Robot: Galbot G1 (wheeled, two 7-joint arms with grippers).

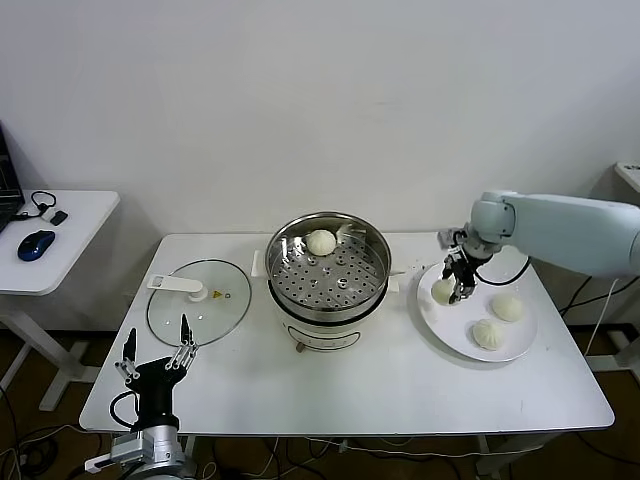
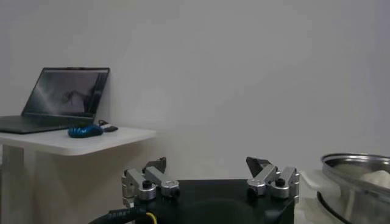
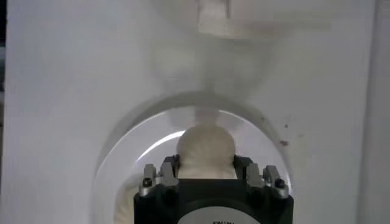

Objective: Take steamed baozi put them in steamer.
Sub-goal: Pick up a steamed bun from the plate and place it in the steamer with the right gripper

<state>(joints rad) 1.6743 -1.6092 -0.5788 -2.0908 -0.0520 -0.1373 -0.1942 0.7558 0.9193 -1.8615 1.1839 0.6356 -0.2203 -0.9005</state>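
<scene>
The steel steamer [image 1: 328, 278] stands mid-table with one cream baozi [image 1: 321, 242] on its perforated tray at the back. Two more baozi lie on the white plate [image 1: 455, 335] to the right. My right gripper [image 1: 452, 290] is above the plate, shut on a third; in the right wrist view the bun [image 3: 206, 149] fills the gap between the fingers [image 3: 170, 167] and is lifted off the plate [image 3: 131, 137]. The two other buns [image 1: 507, 307] [image 1: 487, 334] lie free. My left gripper [image 1: 155, 350] is parked at the front left table edge, open and empty [image 2: 207, 176].
The glass lid [image 1: 198, 297] with its white handle lies flat left of the steamer. A side table [image 1: 60, 245] with a blue mouse [image 1: 36, 243] stands farther left, and the left wrist view shows a laptop [image 2: 64, 97] on it. The steamer rim [image 2: 359, 164] shows beside the left gripper.
</scene>
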